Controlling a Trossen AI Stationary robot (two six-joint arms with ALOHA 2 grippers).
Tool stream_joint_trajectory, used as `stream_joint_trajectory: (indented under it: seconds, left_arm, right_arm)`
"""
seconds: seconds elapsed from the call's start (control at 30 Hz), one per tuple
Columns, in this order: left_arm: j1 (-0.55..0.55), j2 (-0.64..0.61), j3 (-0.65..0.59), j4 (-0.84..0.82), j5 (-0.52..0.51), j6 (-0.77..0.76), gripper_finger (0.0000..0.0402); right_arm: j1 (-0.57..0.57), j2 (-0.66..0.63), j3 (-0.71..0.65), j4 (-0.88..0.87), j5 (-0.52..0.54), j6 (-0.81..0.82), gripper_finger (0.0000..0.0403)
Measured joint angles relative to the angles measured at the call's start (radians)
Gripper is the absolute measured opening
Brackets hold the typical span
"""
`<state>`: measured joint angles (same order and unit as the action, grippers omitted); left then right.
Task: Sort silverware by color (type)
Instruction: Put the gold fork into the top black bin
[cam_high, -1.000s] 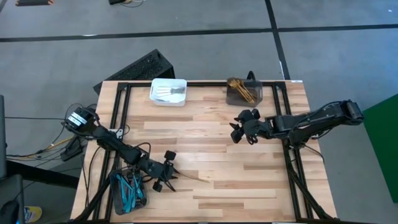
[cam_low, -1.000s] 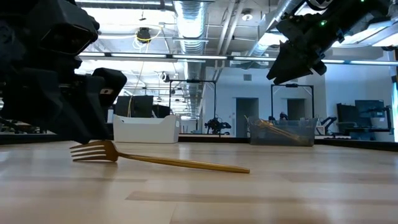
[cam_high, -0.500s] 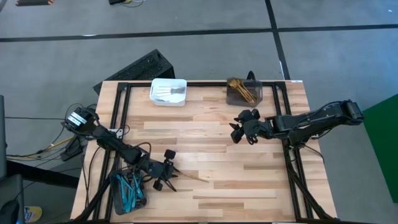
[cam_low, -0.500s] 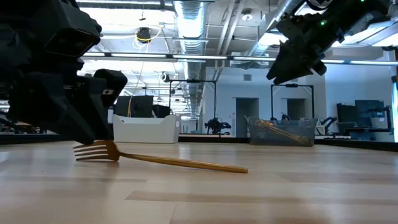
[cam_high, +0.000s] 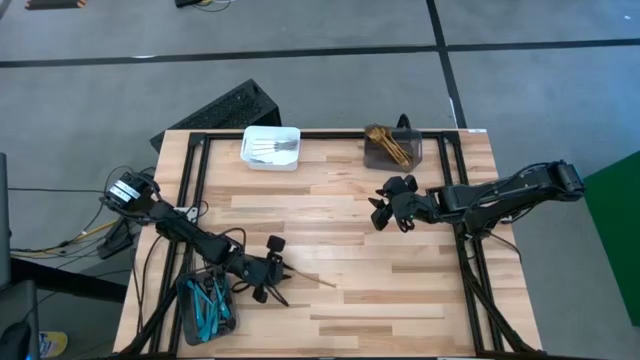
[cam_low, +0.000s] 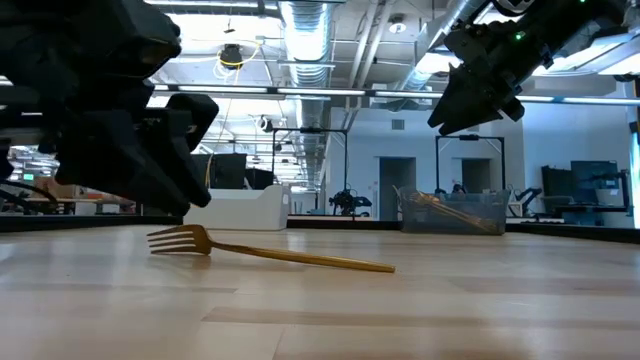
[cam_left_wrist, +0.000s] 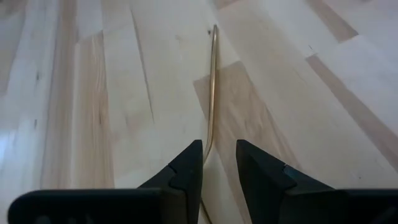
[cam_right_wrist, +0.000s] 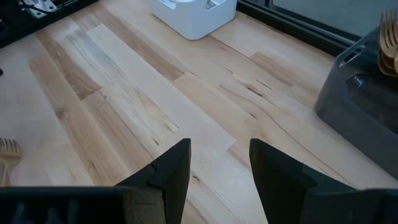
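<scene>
The gold fork (cam_high: 305, 278) is lying flat on the wooden table (cam_high: 400, 300), in the lower left part of the overhead frame. Its handle runs out toward the middle of the table and its tines sit right at the left gripper (cam_high: 272, 283). In the low view the fork (cam_low: 265, 255) rests on the wood with the tines at the left, just under the big dark bulk of the left arm.

The left wrist view is the clearest one: the two dark fingers (cam_left_wrist: 186, 168) stand narrowly apart with the fork's thin handle (cam_left_wrist: 212, 87) running straight out from the gap between them. But the jaws are above the fork, not around it.

The right gripper (cam_high: 378, 212) hangs up above the table at center right of the overhead frame, well away from the fork, jaws partly open and holding nothing.

Along the top edge of the table there's a white bin (cam_high: 271, 147) with silver pieces in it and a dark grey bin (cam_high: 393, 147) with gold ones. A third bin (cam_high: 207, 308) with blue-handled silverware sits at the lower left, just beside the left arm.
</scene>
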<state>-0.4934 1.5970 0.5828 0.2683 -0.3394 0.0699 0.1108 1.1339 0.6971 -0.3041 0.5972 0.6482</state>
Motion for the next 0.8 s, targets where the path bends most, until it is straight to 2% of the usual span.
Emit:
stream_joint_trajectory:
  seconds: [0.27, 0.53, 0.8]
  left_arm:
    - [0.013, 0.0, 0.006, -0.086, -0.007, 0.003, 0.0087]
    - [0.022, 0.0, -0.015, -0.094, -0.006, -0.027, 0.0087]
    - [0.056, 0.0, -0.069, -0.083, -0.062, -0.13, 0.0087]
  right_arm:
    - [0.0, 0.0, 0.0, -0.001, 0.0, 0.006, 0.0188]
    - [-0.001, 0.0, 0.0, 0.0, 0.0, 0.007, 0.0188]
    - [-0.001, 0.0, 0.0, 0.008, 0.0, 0.029, 0.0188]
